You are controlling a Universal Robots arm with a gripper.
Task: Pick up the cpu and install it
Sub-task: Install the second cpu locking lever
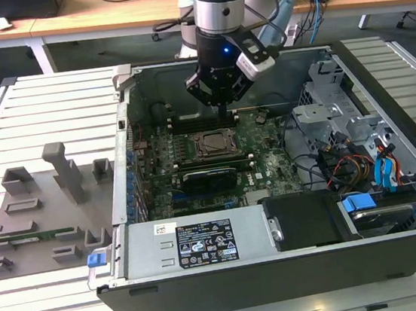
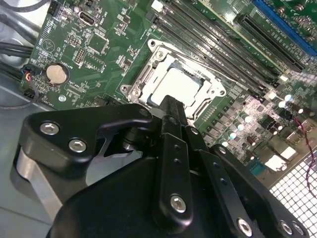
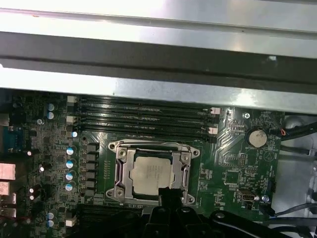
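The cpu [image 2: 179, 88] [image 3: 152, 173], a small square chip with a silvery top plate, lies flat inside the metal-rimmed socket frame [image 2: 141, 82] [image 3: 120, 171] on the green motherboard [image 1: 262, 160]. In the exterior view the cpu [image 1: 212, 144] sits in the socket near the middle of the open computer case [image 1: 208, 280]. My gripper [image 1: 224, 111] [image 2: 171, 105] [image 3: 168, 196] hangs just above the socket's edge, its black fingers together and nothing between them. It does not touch the chip.
Memory slots [image 3: 143, 116] run along one side of the socket, and a long black expansion card [image 1: 209, 176] lies on the other. Drive cages and cables [image 1: 360, 159] fill the case at the exterior view's right. A grey fixture plate [image 1: 40, 214] lies outside at the left.
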